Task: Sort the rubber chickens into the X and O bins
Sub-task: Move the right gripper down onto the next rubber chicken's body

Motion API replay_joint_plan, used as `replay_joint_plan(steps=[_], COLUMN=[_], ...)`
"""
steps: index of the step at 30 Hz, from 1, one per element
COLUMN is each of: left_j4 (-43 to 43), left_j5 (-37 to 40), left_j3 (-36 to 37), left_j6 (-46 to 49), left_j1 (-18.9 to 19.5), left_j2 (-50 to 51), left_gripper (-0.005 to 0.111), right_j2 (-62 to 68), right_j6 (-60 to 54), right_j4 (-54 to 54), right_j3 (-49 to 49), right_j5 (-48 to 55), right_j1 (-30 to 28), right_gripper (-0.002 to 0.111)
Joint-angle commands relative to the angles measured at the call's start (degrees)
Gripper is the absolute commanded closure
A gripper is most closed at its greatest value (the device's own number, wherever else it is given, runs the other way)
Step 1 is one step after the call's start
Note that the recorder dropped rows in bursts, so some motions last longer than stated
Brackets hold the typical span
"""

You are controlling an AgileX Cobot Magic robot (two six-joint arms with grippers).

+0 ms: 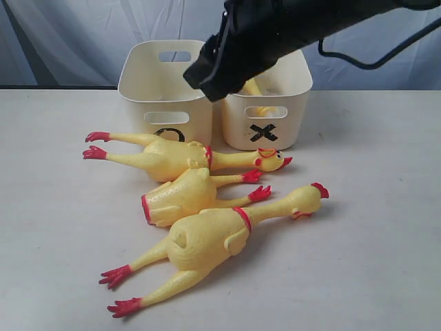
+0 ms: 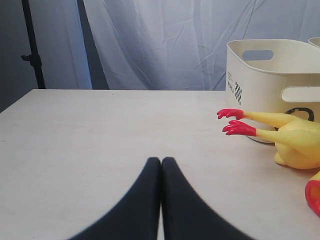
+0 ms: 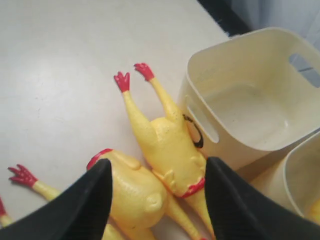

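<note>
Three rubber chickens lie on the table in front of the bins. One chicken [image 1: 172,157] [image 3: 170,145] lies against the O bin [image 1: 165,83] [image 3: 240,110], whose inside is bare. A shorter chicken [image 1: 182,196] [image 3: 132,190] lies beside it, and the large chicken [image 1: 220,238] is nearest the front. Inside the X bin [image 1: 269,114] shows part of a further yellow chicken [image 1: 251,88]. My right gripper [image 1: 205,79] [image 3: 157,172] hangs open above the two rear chickens, holding nothing. My left gripper [image 2: 161,161] is shut and empty, well above bare table, away from the chicken feet [image 2: 235,120].
The two bins stand side by side at the back of the cream table [image 1: 372,207]. A pale curtain [image 2: 165,40] hangs behind. The right arm [image 1: 296,27] and its cable reach over the bins from the upper right.
</note>
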Motion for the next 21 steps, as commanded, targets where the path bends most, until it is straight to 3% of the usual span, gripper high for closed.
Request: replay_joint_plan(steps=[1, 7, 17, 21], left_j4=[-0.4, -0.4, -0.4, -0.4], left_j5=[-0.3, -0.3, -0.3, -0.3], left_j3=[0.3, 0.3, 0.3, 0.3], left_j6=[0.0, 0.0, 0.0, 0.0], left_j1=[0.2, 0.2, 0.2, 0.2], left_j2=[-0.3, -0.3, -0.3, -0.3], left_gripper=[0.107, 0.107, 0.107, 0.107], right_j2=[3.7, 13.9, 22.0, 23.1], right_j6=[4.9, 30.2, 35.0, 36.9], right_j4=[-0.5, -0.6, -0.4, -0.3], right_j3=[-0.2, -0.2, -0.2, -0.2], right_j5=[3.6, 1.9, -0.5, -2.0], right_j1=[-0.2, -0.2, -0.2, -0.2], right_gripper=[0.056, 0.038, 0.038, 0.032])
